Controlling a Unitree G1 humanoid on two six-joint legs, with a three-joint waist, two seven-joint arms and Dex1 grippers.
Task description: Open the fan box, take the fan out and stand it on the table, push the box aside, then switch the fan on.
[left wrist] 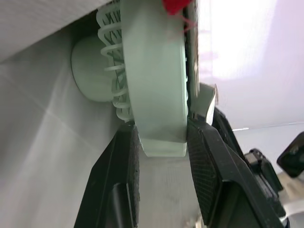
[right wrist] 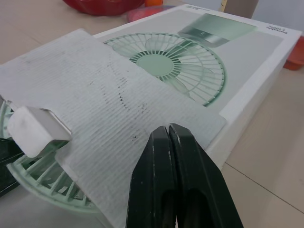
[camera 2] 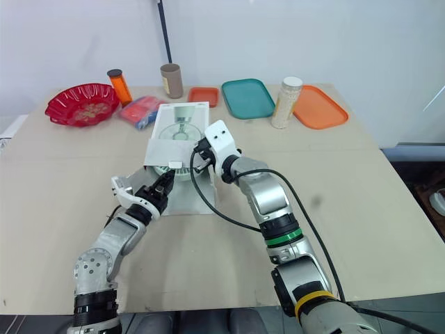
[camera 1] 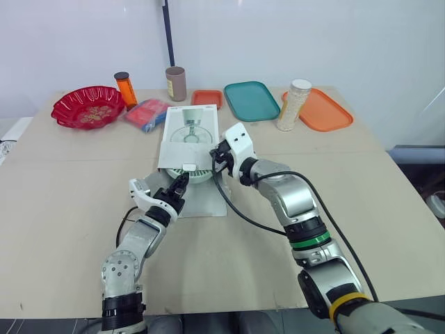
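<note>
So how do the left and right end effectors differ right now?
The left end effector has its fingers clamped on the rim of the fan; the right end effector has its fingers pressed together with nothing between them, by the box flap. Both sit at the open fan box.

Fan mostly hidden under box flap, jar label too small to read
</note>
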